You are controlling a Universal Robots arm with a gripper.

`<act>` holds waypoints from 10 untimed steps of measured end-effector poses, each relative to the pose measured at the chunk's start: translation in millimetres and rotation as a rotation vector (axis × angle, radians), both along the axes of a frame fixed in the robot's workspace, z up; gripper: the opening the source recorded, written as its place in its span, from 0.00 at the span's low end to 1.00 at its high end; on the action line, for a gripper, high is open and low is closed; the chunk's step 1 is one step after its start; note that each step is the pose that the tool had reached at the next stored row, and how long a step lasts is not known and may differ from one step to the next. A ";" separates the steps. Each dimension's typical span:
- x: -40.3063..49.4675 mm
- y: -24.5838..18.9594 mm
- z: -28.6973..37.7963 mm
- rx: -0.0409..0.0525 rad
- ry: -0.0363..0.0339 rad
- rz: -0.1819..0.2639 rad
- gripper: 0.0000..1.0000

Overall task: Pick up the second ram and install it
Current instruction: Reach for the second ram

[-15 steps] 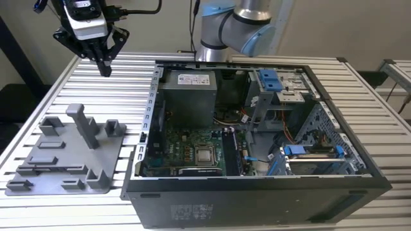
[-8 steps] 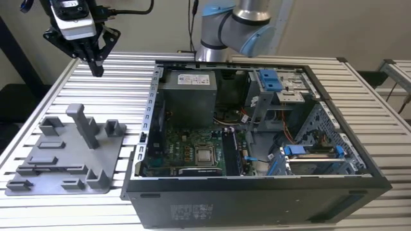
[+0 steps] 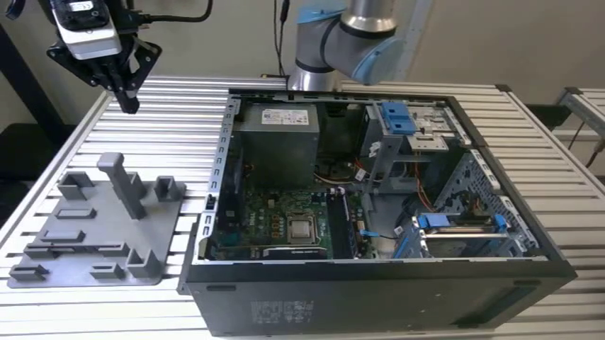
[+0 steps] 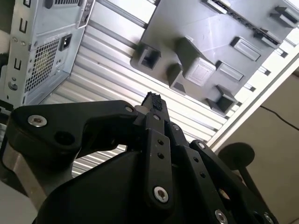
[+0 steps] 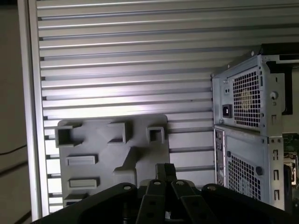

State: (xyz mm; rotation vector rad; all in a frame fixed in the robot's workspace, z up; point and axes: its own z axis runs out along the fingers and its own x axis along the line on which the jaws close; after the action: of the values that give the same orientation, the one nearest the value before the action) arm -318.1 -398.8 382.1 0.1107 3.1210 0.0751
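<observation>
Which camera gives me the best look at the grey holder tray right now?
The exterior view: the whole grey holder tray lies on the slatted table beside the open computer case, posts and pockets visible. Both wrist views show part of it, beyond the gripper.

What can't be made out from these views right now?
Ram slots: exterior view, too small and dark to tell what is seated.
Tray: first wrist view, part hidden behind the gripper.
Case floor: exterior view, front strip hidden by its near wall.
Arm above the gripper: exterior view, cut off by the upper edge.
</observation>
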 end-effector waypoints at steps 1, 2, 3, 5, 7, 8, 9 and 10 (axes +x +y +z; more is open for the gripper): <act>-1.8 0.0 -0.3 0.0001 0.0000 0.000 0.11; -3.3 0.0 -0.3 0.0000 0.0002 0.000 0.11; -4.7 0.0 -0.5 0.0000 0.0003 0.000 0.11; -8.4 0.0 -1.2 0.0000 0.0004 0.000 0.11; -13.2 0.0 -1.9 0.0000 0.0004 0.000 0.11; -15.7 0.0 -2.3 0.0001 0.0003 0.000 0.11; -18.5 0.0 -2.6 0.0000 0.0004 0.000 0.11; -22.0 0.0 -3.0 0.0001 0.0003 0.000 0.11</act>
State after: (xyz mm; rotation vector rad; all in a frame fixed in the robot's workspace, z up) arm -340.1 -398.8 379.1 0.1106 3.1213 0.0752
